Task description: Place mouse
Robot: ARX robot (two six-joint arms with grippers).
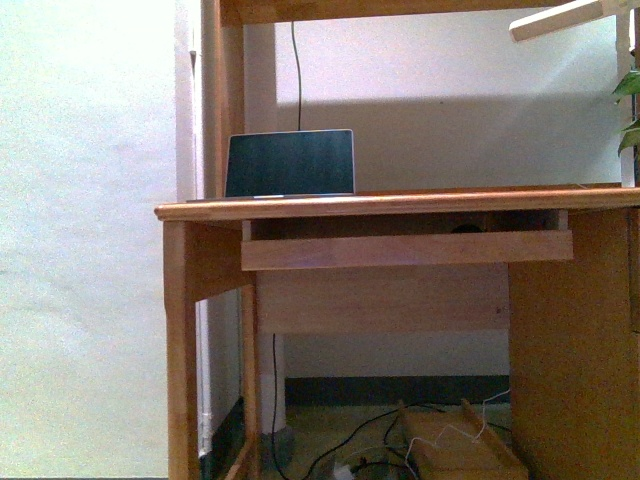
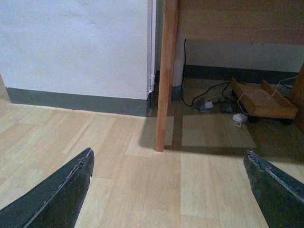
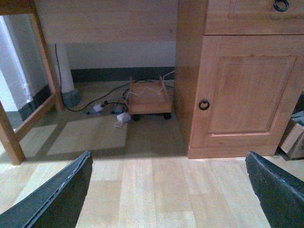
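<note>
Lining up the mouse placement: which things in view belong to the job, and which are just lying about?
Job: desk, its pull-out shelf, a dark shape there (possibly the mouse, too small to tell), left gripper and right gripper, jaws apart, empty.
Lying about: laptop, cables, wheeled wooden stand, cabinet door.

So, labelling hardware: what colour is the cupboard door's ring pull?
Black ring pull; right wrist view.

Before me the laptop (image 1: 290,162) stands on the tabletop (image 1: 400,203) at eleven o'clock; a shelf (image 1: 405,249) hangs beneath, a low stand (image 1: 455,445) on the floor (image 1: 325,422) at five o'clock.
</note>
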